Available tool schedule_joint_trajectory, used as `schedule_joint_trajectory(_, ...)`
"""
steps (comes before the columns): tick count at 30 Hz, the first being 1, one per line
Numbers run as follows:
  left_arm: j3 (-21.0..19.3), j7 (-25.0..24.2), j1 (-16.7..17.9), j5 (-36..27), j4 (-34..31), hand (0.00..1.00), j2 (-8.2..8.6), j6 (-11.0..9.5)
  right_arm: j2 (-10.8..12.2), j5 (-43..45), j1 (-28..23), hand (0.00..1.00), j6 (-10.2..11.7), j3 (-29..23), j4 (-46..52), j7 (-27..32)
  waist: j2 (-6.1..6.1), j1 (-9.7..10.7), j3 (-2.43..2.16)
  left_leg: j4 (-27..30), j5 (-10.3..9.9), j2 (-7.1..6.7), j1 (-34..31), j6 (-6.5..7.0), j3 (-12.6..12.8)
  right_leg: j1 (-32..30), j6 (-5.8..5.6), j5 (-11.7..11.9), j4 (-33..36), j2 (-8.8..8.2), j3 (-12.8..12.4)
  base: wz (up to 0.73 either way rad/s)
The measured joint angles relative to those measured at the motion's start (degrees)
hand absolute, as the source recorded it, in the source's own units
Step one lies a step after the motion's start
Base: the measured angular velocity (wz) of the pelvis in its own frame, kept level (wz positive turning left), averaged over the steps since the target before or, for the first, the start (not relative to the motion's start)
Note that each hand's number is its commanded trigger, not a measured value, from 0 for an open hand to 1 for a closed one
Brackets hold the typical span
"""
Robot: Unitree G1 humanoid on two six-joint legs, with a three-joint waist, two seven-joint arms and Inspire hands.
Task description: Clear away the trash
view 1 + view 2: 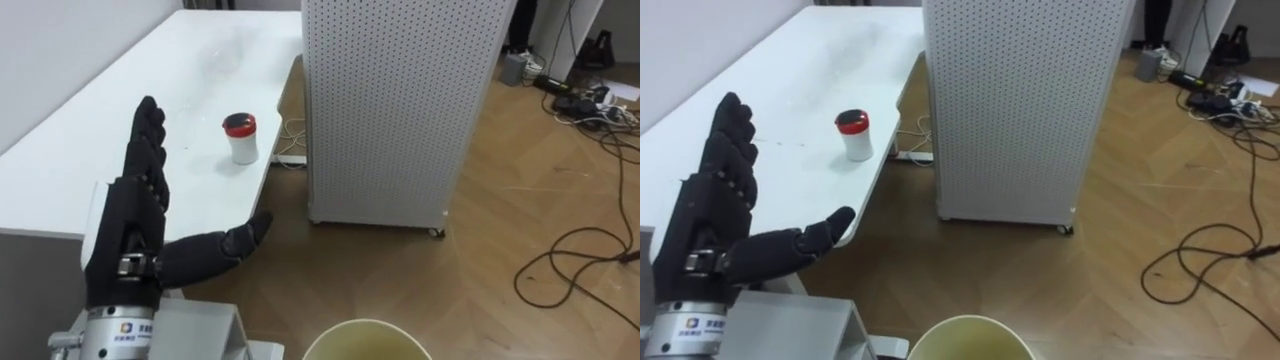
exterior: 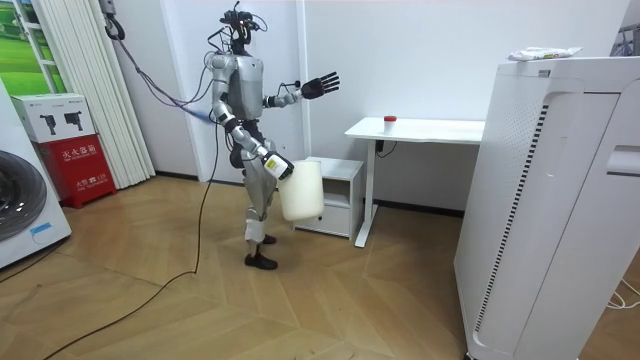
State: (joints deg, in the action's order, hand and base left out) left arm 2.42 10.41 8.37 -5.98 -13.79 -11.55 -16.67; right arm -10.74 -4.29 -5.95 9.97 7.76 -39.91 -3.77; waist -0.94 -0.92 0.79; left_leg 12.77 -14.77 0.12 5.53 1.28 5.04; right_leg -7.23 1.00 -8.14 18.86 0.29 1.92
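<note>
A small white cup with a red lid (image 1: 240, 138) stands upright near the front edge of the white desk (image 1: 120, 110); the room view shows this cup (image 2: 389, 119) on the desk's near end. My left hand (image 1: 135, 225) is raised in front of me, open, with fingers straight and thumb spread. It is short of the cup and holds nothing. In the room view my right hand (image 2: 276, 166) hangs low at my side, shut on the rim of a white bin (image 2: 302, 190). The bin's round cream mouth (image 1: 366, 340) shows at the bottom of the eye views.
A tall white perforated unit on wheels (image 1: 400, 100) stands on the wood floor right of the desk. Black cables (image 1: 585, 100) lie on the floor at far right. A low white cabinet (image 2: 335, 195) sits by the desk beside me, a step from the desk.
</note>
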Motion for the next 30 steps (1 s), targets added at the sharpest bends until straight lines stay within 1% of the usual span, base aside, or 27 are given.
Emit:
schedule_joint_trajectory(1,-0.4,0.0,-0.1,0.0,0.0,0.0,0.0,0.0,0.1,0.0,0.0,1.0,0.0,0.0,0.0,0.0,-0.01,-0.7,-0.01,0.0,0.0,0.07,0.2,0.0,0.9,-0.2,0.03,0.0,0.4,-0.06,0.0,-0.46)
schedule_joint_trajectory(4,-0.7,0.0,-0.2,0.0,0.0,0.0,0.03,0.0,0.1,0.1,0.0,1.0,0.0,0.0,-0.2,0.0,0.05,-0.9,-0.03,0.0,0.0,0.08,0.4,0.0,1.5,-1.0,0.09,0.0,1.0,-0.14,0.1,-0.28)
schedule_joint_trajectory(6,-0.7,0.1,-0.2,0.5,0.0,0.0,0.09,0.0,0.1,0.1,0.0,1.0,0.0,0.0,-0.2,-0.2,0.2,-1.3,0.05,-0.2,0.0,0.18,0.9,0.01,2.8,-1.1,0.15,0.1,1.1,-0.12,0.2,-0.2)
schedule_joint_trajectory(8,-0.7,0.2,-0.2,0.4,-0.4,0.0,0.08,0.0,0.1,0.0,0.2,1.0,0.0,0.0,-0.2,-0.3,0.29,-1.4,-0.03,-0.2,-0.5,0.46,1.0,0.2,3.2,-1.5,0.34,0.1,1.5,-0.18,1.5,-0.22)
schedule_joint_trajectory(9,-0.8,0.2,-0.3,0.5,-0.5,0.0,0.13,0.0,0.2,0.1,0.5,1.0,0.0,0.1,-0.2,-0.4,0.22,-1.8,-0.05,0.1,-1.3,1.04,1.0,0.41,3.9,-1.9,0.67,0.0,2.0,-0.14,3.0,-0.29)
schedule_joint_trajectory(10,-1.0,0.2,-0.3,0.6,-0.5,0.0,0.16,0.0,0.3,0.0,0.3,1.0,-0.1,0.1,-0.2,-0.7,0.32,-2.6,-0.1,1.0,-2.1,1.55,1.0,0.08,4.7,-1.9,1.17,0.0,2.9,-0.21,4.7,-0.36)
schedule_joint_trajectory(11,-1.3,0.3,-0.3,0.5,-0.6,0.0,0.15,0.0,0.3,0.0,0.2,1.0,-0.1,0.2,-0.2,-1.0,0.34,-2.9,-0.11,2.0,-2.7,2.06,1.0,-0.11,5.5,-1.9,1.58,-0.3,3.4,-0.34,6.1,-0.49)
schedule_joint_trajectory(12,-2.1,0.5,-0.2,0.4,-0.6,0.0,0.08,0.0,0.1,-0.1,0.2,1.0,-0.1,0.9,-0.2,-1.3,0.25,-3.5,-0.09,5.0,-4.5,2.94,0.4,-0.81,6.0,-1.6,2.37,-1.3,4.5,-0.36,8.2,-0.32)
schedule_joint_trajectory(13,-2.5,0.9,-0.1,0.3,-0.6,0.0,-0.27,0.0,0.0,-0.1,0.1,1.0,-0.1,1.6,-0.2,-1.4,0.19,-3.5,-0.11,9.7,-6.0,3.97,-1.0,-1.57,6.2,-1.6,2.97,-3.2,5.7,-0.11,8.7,-0.17)
schedule_joint_trajectory(14,-2.5,1.1,-0.1,0.3,-0.5,0.0,-0.34,0.0,0.0,-0.1,0.0,1.0,-0.1,1.9,-0.2,-1.4,0.33,-3.3,-0.11,13.0,-6.4,4.22,-2.0,-1.99,6.3,-1.6,2.89,-4.0,6.3,-0.36,8.7,0.0)
schedule_joint_trajectory(15,-2.4,1.3,0.2,0.3,-0.5,0.0,-0.19,0.0,-0.3,0.0,-0.1,1.0,-0.1,2.3,-0.3,-1.4,0.42,-3.0,0.0,21.1,-6.0,5.24,-5.0,-2.33,6.4,-1.5,2.93,-5.0,7.2,-0.09,8.1,0.0)
schedule_joint_trajectory(16,-2.2,1.4,0.4,0.4,-0.3,0.0,0.23,0.0,-0.5,0.2,-0.1,1.0,-0.1,2.4,-0.4,-1.3,-0.11,-3.3,0.24,29.3,-4.1,6.49,-8.3,-2.65,6.1,-0.6,3.35,-5.4,7.4,0.39,7.5,-0.13)
schedule_joint_trajectory(17,-2.1,1.5,0.5,0.4,0.0,0.0,0.3,0.0,-0.6,0.2,-0.1,1.0,-0.1,2.4,-0.5,-1.2,-0.03,-3.4,0.33,32.8,-2.2,6.67,-10.3,-2.56,5.6,0.0,3.52,-5.7,7.7,0.58,6.5,-0.18)
schedule_joint_trajectory(18,-2.1,1.5,0.8,0.3,0.8,0.0,0.47,-0.2,-0.6,0.2,-0.3,1.0,-0.1,2.4,-1.0,-1.2,0.38,-4.1,0.41,36.2,-0.3,5.79,-13.2,-2.18,4.0,0.7,3.68,-6.2,7.7,0.8,4.4,0.0)
schedule_joint_trajectory(19,-1.9,1.4,0.8,0.0,1.1,0.0,0.59,-0.2,-0.9,0.0,-0.3,1.0,-0.1,2.2,-1.4,-1.0,0.4,-3.8,0.34,34.8,-0.8,4.43,-16.6,-1.34,3.5,1.0,3.87,-6.5,7.6,0.83,3.0,0.07)
schedule_joint_trajectory(20,-1.7,1.3,0.8,-0.2,1.1,0.0,0.72,-0.3,-1.2,-0.1,-0.3,1.0,-0.1,2.2,-1.7,-1.0,0.42,-3.8,0.34,33.1,-0.8,3.75,-18.4,-1.32,3.4,1.1,3.9,-6.7,7.6,0.75,2.4,0.11)
schedule_joint_trajectory(21,-1.6,1.3,0.8,-1.3,1.3,0.0,0.77,-1.2,-1.6,-0.1,-0.3,1.0,-0.1,2.3,-2.0,-1.0,0.5,-4.1,0.31,27.7,-0.1,1.93,-21.3,-1.57,3.3,1.3,3.92,-6.9,7.6,0.79,0.8,-0.11)
schedule_joint_trajectory(22,-1.9,1.3,0.8,-1.4,2.2,0.0,0.85,-2.5,-1.7,-0.1,-0.3,1.0,-0.2,2.3,-2.2,-1.0,0.57,-4.8,0.28,19.5,2.1,0.63,-23.2,-2.3,3.0,1.4,3.9,-7.1,7.6,0.8,-0.4,-0.19)
schedule_joint_trajectory(23,-2.1,1.2,0.8,-1.3,2.4,0.0,0.86,-2.7,-1.6,-0.1,-0.3,1.0,-0.2,2.3,-2.2,-1.0,0.51,-5.2,0.24,15.1,3.6,0.2,-23.8,-2.39,2.6,1.2,3.88,-7.4,7.6,0.81,-0.6,-0.34)
schedule_joint_trajectory(24,-2.2,1.3,0.9,-1.2,2.6,0.0,0.91,-3.2,-1.6,-0.1,-0.3,1.0,-0.2,2.6,-2.2,-1.1,0.32,-5.9,0.12,7.2,6.2,0.11,-24.5,-2.21,2.1,1.2,4.07,-8.2,8.1,0.92,-0.3,-0.42)
schedule_joint_trajectory(25,-2.2,1.3,1.2,-1.2,2.7,0.0,1.08,-3.5,-1.7,-0.1,-0.3,1.0,-0.2,3.3,-2.3,-1.2,0.24,-6.7,0.01,2.4,7.8,0.25,-24.9,-2.12,0.5,1.3,3.86,-9.6,9.4,0.96,0.0,-0.46)
schedule_joint_trajectory(26,-2.2,1.3,1.4,-1.2,2.8,0.0,1.25,-3.5,-1.7,-0.1,-0.4,1.0,-0.2,3.7,-2.3,-1.2,0.19,-7.1,-0.02,1.3,8.9,0.41,-24.9,-2.16,-0.4,1.4,3.66,-10.5,10.3,0.93,0.1,-0.44)
schedule_joint_trajectory(27,-2.2,1.2,1.8,-1.1,3.1,0.0,1.69,-3.5,-1.6,-0.1,-0.4,1.0,-0.4,4.3,-2.4,-1.2,0.07,-7.2,-0.31,1.8,12.7,0.29,-24.7,-1.77,-0.8,2.1,2.96,-12.5,11.4,0.54,0.3,-0.23)
schedule_joint_trajectory(28,-2.2,1.1,2.1,-0.9,3.1,0.0,1.71,-3.5,-1.4,-0.1,-0.3,1.0,-0.7,4.4,-2.5,-1.2,0.39,-7.1,-0.61,2.9,14.5,-0.06,-24.8,-1.13,-0.6,2.7,2.18,-13.7,11.7,-0.31,1.1,-0.13)
schedule_joint_trajectory(29,-2.1,1.0,2.1,-1.0,3.1,0.0,1.71,-3.5,-1.5,-0.1,-0.3,1.0,-0.7,4.4,-2.5,-1.3,0.65,-7.1,-0.53,3.6,15.2,-0.16,-24.8,-0.63,-0.3,3.1,1.77,-14.3,11.6,-0.71,1.5,-0.06)
schedule_joint_trajectory(30,-2.1,0.5,2.2,-1.2,3.2,0.0,1.7,-3.5,-1.6,-0.1,-0.3,1.0,-0.8,4.5,-2.5,-1.4,1.35,-7.2,-0.28,5.3,15.3,-0.62,-24.8,-0.48,0.1,4.2,0.93,-15.3,11.5,-1.6,1.5,-0.06)
